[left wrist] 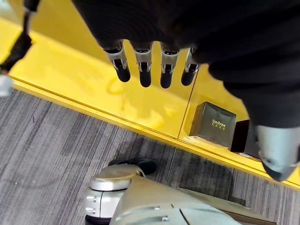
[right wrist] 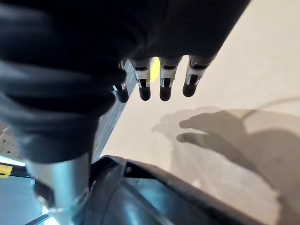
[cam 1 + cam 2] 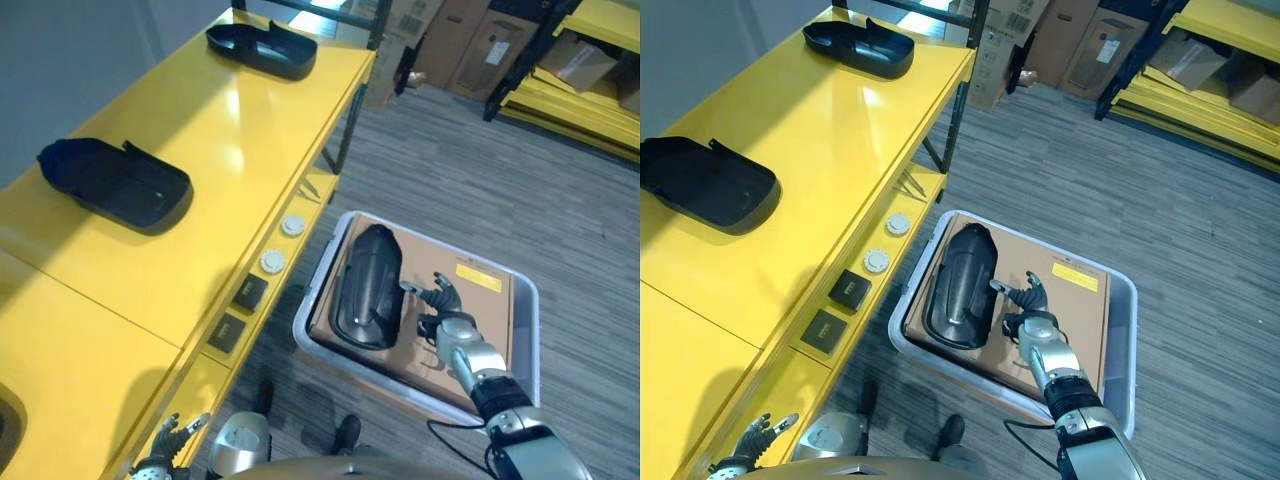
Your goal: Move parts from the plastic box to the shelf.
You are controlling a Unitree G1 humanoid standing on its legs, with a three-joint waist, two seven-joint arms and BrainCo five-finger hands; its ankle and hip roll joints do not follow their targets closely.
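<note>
Reaching step: our right hand [image 3: 447,312], fingers spread and empty, hovers just beside the black part [image 3: 366,286]; next, we close around it.

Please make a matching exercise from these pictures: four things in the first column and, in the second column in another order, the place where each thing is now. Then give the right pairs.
Column one:
1. black part
2. right robot hand
3. two white round discs
4. left robot hand

Column two:
A. on the lower ledge of the yellow shelf, beside two dark square blocks
B. lying on cardboard inside the plastic box
C. low beside the near front edge of the shelf, fingers straight
D. open over the cardboard, just beside the part in the box

Pairs: 1-B, 2-D, 3-A, 4-C
</note>
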